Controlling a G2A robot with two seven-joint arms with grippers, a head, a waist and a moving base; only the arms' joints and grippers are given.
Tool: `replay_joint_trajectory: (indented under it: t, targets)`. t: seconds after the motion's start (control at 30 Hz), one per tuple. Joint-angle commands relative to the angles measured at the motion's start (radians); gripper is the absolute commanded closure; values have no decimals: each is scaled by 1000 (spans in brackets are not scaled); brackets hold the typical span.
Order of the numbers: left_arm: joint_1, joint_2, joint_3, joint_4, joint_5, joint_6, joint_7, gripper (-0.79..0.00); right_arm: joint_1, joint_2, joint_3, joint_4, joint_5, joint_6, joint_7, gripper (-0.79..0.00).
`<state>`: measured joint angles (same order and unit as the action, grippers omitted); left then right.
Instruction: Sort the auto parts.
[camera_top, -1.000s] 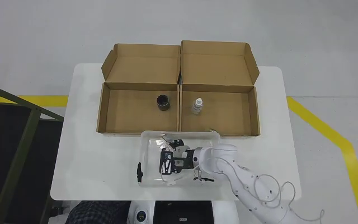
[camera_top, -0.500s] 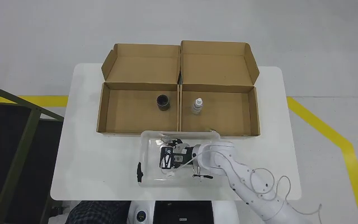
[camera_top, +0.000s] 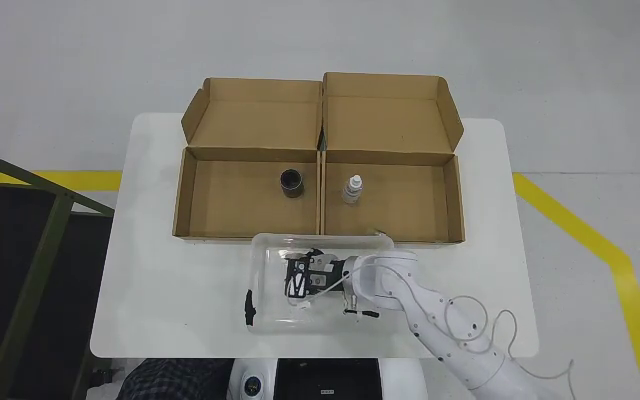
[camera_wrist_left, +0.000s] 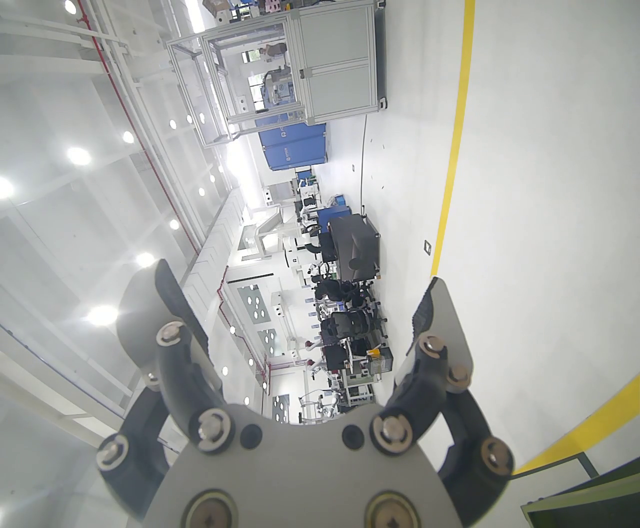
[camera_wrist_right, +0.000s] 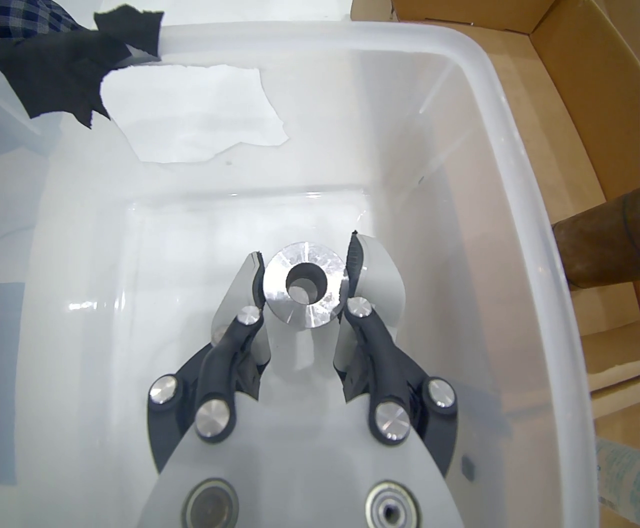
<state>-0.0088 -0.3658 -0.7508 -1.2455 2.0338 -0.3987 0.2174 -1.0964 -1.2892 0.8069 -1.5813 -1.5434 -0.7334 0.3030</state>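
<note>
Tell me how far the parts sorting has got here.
Done: a dark cylinder sits in one cardboard box, a small white part in the other. Under way: the right gripper, inside the clear bin, is closing on a metal ring. Left: that ring has yet to reach a box.

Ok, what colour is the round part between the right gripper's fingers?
The round part is shiny silver, best seen in the right wrist view.
</note>
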Motion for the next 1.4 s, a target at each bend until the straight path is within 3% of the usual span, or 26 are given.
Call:
replay_joint_trajectory:
  t: [0.0, 0.5, 0.97, 1.37]
  targets:
    - [0, 0, 0, 0, 0, 0, 0, -785, -3, 1, -1, -8, 6, -4, -2, -6]
    - [0, 0, 0, 0, 0, 0, 0, -785, -26, 12, 23, -91, 56, -39, -45, 0]
    - [0, 0, 0, 0, 0, 0, 0, -785, -57, 25, 96, -207, 177, -37, -152, 0]
    - [0, 0, 0, 0, 0, 0, 0, -785, -64, 32, 163, -228, 348, -49, -236, 0]
